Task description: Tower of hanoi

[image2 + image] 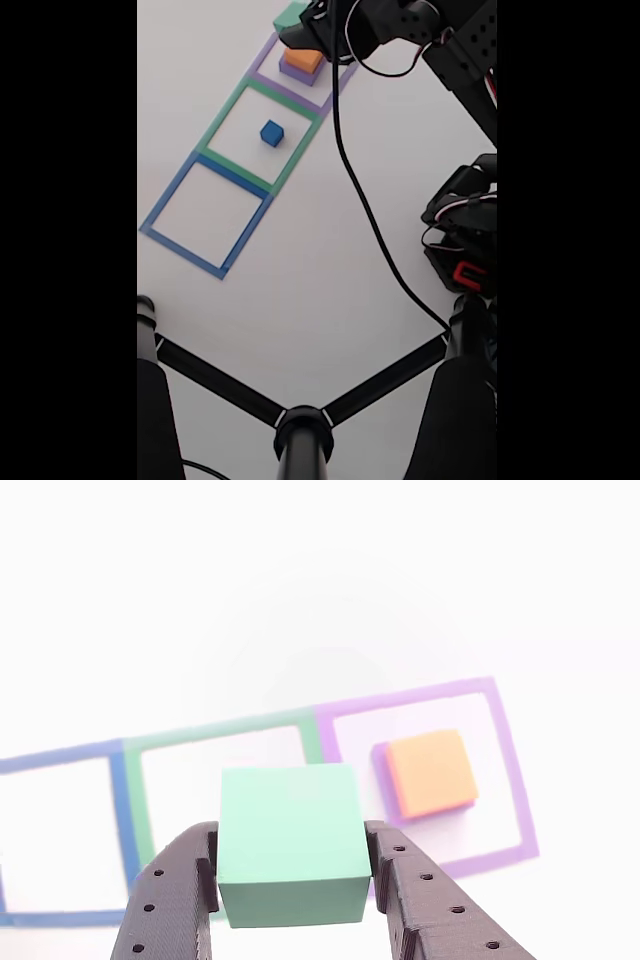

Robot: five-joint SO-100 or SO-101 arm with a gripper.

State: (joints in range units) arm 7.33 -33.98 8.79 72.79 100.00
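Note:
In the other view my gripper (292,865) is shut on the green block (290,840), held above the table with a black finger on each side. Behind it the orange block (431,772) sits on the purple block (380,765) inside the purple outline (510,770). The fixed view shows the green block (291,15) at the top edge in my gripper (300,25), just above the orange block (303,59) stacked on the purple block (297,73). The small blue block (271,132) stands alone inside the green outline (225,115).
The blue outline (205,215) holds nothing. A black cable (360,190) runs across the table to the arm's base (465,230) at the right. Black tripod legs (300,420) cross the bottom of the fixed view.

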